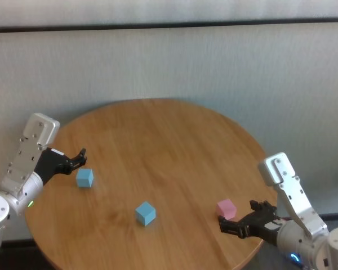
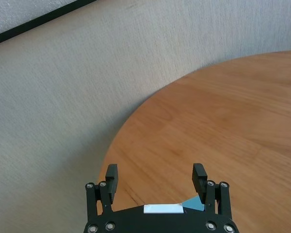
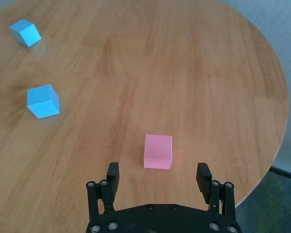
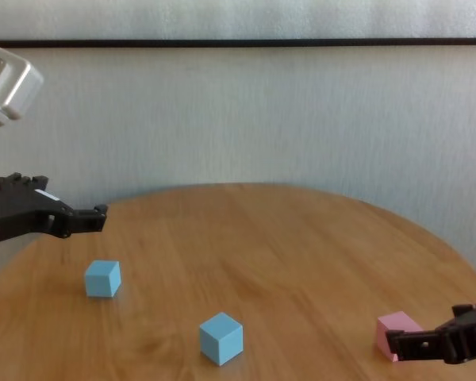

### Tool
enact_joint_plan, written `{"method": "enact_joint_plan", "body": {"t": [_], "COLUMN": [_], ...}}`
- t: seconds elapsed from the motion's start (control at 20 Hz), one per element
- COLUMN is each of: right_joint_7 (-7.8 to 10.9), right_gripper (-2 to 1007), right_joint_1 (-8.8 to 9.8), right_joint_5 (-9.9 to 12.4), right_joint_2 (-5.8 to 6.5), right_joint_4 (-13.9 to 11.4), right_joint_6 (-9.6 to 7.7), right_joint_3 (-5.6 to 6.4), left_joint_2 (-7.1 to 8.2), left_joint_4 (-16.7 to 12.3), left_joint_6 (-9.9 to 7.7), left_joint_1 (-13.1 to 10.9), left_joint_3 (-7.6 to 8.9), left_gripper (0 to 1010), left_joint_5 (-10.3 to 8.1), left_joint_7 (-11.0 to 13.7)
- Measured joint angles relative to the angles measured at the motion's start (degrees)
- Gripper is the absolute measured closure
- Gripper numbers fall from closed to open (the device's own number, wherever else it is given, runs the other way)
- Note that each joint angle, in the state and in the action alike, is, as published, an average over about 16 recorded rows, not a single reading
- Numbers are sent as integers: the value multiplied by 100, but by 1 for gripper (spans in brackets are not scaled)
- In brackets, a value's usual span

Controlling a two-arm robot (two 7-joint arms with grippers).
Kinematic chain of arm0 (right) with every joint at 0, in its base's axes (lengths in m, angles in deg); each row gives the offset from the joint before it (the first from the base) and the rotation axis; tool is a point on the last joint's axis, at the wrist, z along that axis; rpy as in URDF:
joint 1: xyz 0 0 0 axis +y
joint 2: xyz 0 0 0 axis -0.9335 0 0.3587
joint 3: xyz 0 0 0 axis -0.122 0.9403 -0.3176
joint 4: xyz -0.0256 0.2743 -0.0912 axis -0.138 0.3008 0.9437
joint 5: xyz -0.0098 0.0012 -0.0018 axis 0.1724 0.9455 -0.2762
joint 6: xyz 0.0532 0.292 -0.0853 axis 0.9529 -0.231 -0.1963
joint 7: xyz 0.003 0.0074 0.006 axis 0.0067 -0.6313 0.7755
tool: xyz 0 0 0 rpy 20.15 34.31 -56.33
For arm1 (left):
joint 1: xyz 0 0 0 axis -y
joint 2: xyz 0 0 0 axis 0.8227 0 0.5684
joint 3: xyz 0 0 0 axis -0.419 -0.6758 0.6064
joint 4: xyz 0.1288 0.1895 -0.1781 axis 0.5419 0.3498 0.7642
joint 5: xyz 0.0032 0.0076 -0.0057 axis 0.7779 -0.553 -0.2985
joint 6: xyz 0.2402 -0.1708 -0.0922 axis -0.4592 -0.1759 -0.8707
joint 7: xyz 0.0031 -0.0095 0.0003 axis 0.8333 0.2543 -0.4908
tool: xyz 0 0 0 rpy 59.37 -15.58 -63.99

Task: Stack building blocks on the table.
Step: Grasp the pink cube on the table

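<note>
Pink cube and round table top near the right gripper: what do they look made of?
The small pink cube looks like matte painted wood or dense foam: flat colour, crisp edges, no glare; which one is unclear. The round orange-brown table top looks like smooth wood or wood-grain laminate: grain streaks with a soft sheen.

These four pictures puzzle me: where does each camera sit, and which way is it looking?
Head view: high on the robot, looking down at the round orange-brown wooden table; both arms show.
Chest view: lower, looking level across the table; left gripper and right gripper show.
Left wrist view: on the left arm, facing the table edge and grey wall; its open fingers show.
Right wrist view: on the right arm, facing the small pink cube; open fingers show.
Shared: head, chest and right wrist views all show the two light blue cubes.
</note>
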Motion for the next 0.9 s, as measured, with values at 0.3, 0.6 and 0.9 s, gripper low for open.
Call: {"method": "enact_joint_plan", "body": {"t": [0.3, 0.6, 0.9], "right_joint_7": [64, 133, 191], "right_gripper": [0, 0, 1], "right_joint_1": [-173, -317, -418], "right_joint_5": [-144, -275, -387], "right_joint_2": [-183, -318, -413], "right_joint_4": [316, 555, 715], "right_joint_6": [57, 83, 75], "right_joint_3": [-77, -132, -159], "left_joint_2": [0, 0, 0], "left_joint_4": [0, 0, 0], "left_joint_6": [0, 0, 0], "left_joint_1": [0, 0, 0], "left_joint_3": [0, 0, 0], "left_gripper": [8, 8, 8], "left_joint_5": [0, 0, 0], "left_joint_7": [0, 0, 0]}}
